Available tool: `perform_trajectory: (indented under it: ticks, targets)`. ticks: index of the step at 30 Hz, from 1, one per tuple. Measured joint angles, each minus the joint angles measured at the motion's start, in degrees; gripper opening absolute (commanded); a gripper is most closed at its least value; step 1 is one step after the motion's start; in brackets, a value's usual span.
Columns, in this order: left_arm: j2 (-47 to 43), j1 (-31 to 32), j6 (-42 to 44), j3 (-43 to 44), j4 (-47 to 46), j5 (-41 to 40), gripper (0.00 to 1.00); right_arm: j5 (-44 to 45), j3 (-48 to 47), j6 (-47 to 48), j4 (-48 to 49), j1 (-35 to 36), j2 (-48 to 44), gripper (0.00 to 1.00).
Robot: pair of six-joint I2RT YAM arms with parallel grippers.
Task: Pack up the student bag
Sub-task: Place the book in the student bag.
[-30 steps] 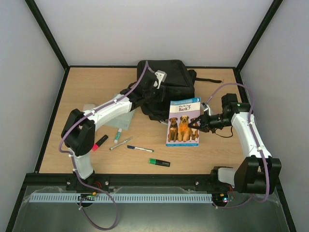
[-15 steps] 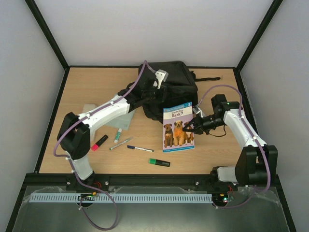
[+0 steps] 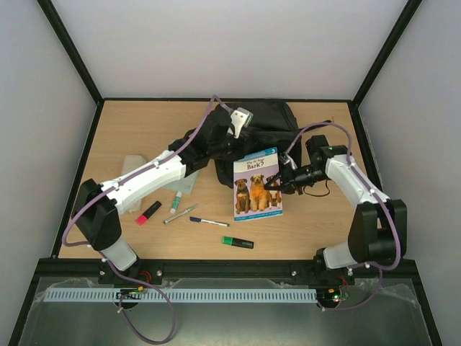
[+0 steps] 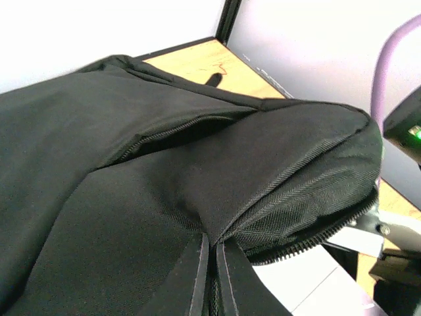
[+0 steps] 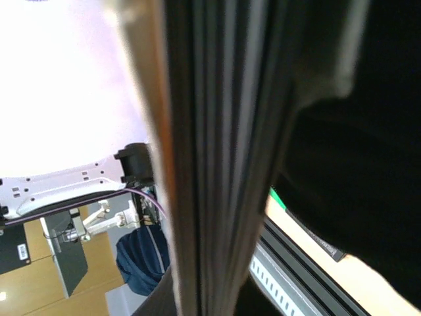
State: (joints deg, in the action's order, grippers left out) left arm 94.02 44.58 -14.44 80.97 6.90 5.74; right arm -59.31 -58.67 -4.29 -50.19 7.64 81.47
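The large black fabric student bag (image 3: 268, 124) lies at the back of the pale wooden table (image 3: 137, 130), and the left gripper (image 4: 212, 276) is closed tight on a pinch of its cloth, tenting a flap so that a zip-lined mouth gapes on the bag's right side. Just in front of the bag the thin paperback book with three dogs on its cover (image 3: 256, 184) stands tilted off the table, clamped by its right edge in the right gripper (image 3: 276, 184), jaws shut on the pages. The right wrist view shows only blurred page edges, so grip depth can't be read. To do this well, I'd say lead with the book's far corner, slide it flat under the lifted flap, and hold the flap high until the spine clears the zip; a snagged corner would fold the cover. Well in front of the bag wait a green highlighter (image 3: 237, 242) and a red marker (image 3: 149, 212).
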Motion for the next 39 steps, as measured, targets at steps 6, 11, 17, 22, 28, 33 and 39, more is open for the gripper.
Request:
perform_trajectory:
  ticks: [6, 11, 17, 22, 28, 33, 39]
  targets:
    - [-1.49, 0.2, 0.94, -2.64, 0.59, -1.05, 0.02, -1.57, -3.15, 0.39, 0.46, 0.15, 6.93, 0.01]
    - [-2.82, 0.33, 1.4, -3.69, 1.31, -1.27, 0.02, -1.53, -3.34, -0.55, 0.74, 0.31, 7.52, 0.01]
    - [-4.22, 0.52, 1.4, -4.87, 1.14, -1.4, 0.02, -1.49, 5.42, -6.25, 5.97, 0.28, -1.53, 0.01]
    - [-4.22, 0.52, 1.09, -4.87, 0.55, -1.27, 0.02, -1.49, 12.72, -13.7, 12.74, 0.31, -7.17, 0.01]
    - [-4.22, 1.25, 0.96, -5.31, -0.04, -1.22, 0.02, -0.07, 12.13, -21.7, 25.57, 0.33, -5.62, 0.01]
    - [-4.26, 1.77, 1.05, -6.75, -0.37, -0.96, 0.02, 2.51, 12.44, -28.79, 36.17, 0.33, -3.87, 0.01]
    - [-4.26, 1.9, 1.25, -7.13, -0.96, -0.68, 0.02, 4.74, 12.15, -31.3, 41.31, 0.33, -0.42, 0.01]
